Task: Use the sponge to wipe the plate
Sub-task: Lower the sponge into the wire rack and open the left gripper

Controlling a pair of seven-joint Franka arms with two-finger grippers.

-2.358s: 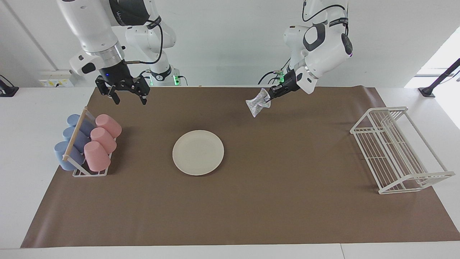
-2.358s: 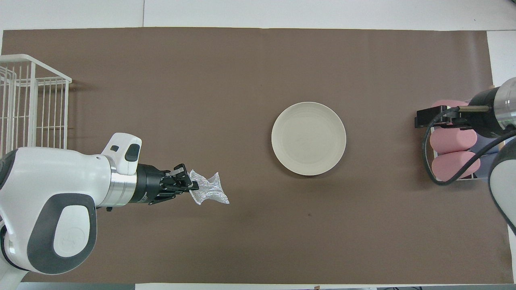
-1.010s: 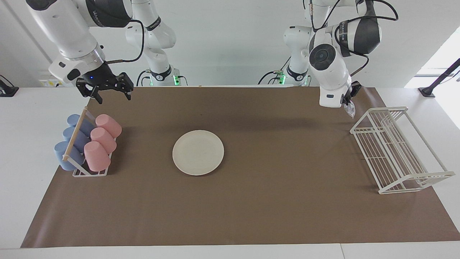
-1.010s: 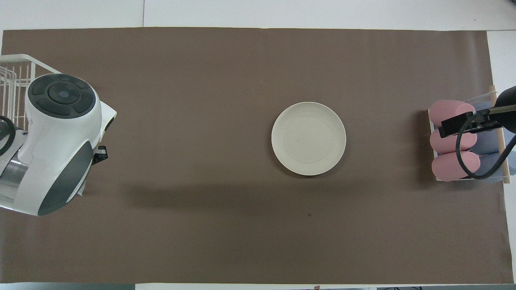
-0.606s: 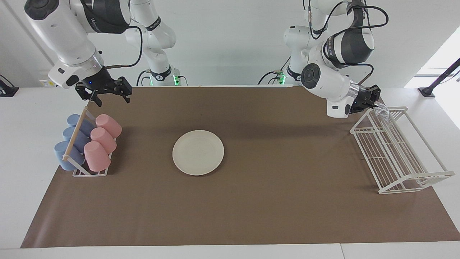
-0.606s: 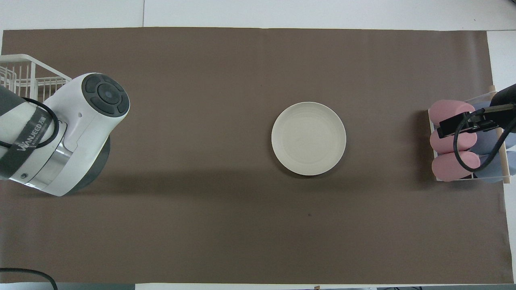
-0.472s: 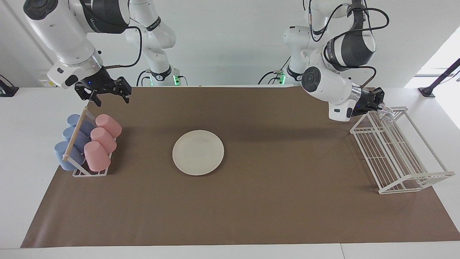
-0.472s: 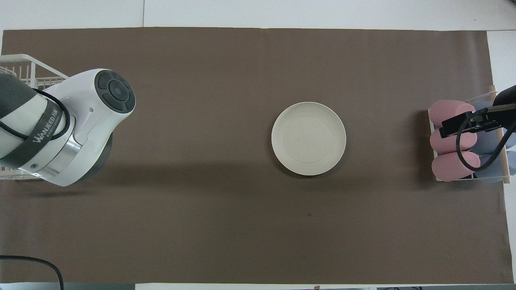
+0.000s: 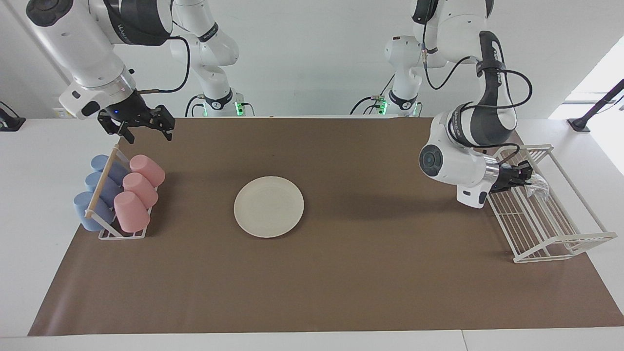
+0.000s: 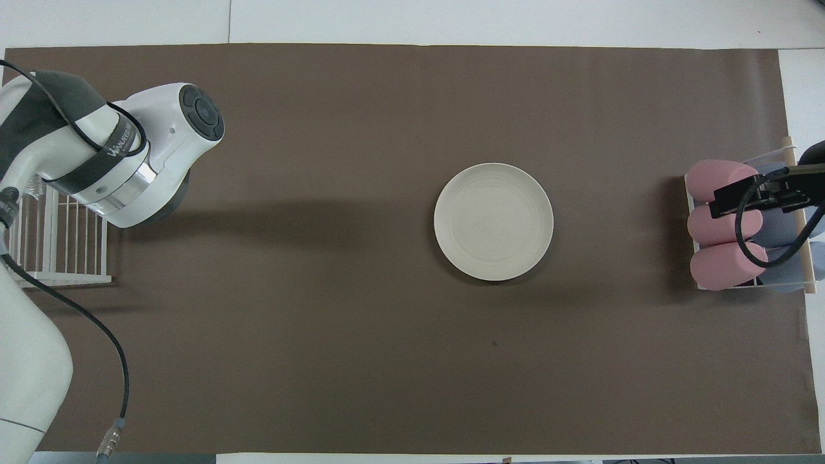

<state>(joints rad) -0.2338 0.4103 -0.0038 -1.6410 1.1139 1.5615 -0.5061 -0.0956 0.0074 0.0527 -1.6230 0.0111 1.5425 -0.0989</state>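
Brown mat (image 9: 341, 282) covers most of the table, and going from the robots' end outward: right gripper (image 9: 144, 127) hangs up in the air with fingers spread wide and nothing in them, over the mat edge just by the cup rack (image 9: 119, 195) with its pink and blue cups. Left gripper (image 9: 527, 176) is pinched tight on the sponge (image 9: 537, 186), holding it inside the wire rack (image 9: 541, 204) at the left arm's end; can't tell if it touches the wires. Plate (image 9: 268, 206) sits bare mid-mat, well apart from both grippers.
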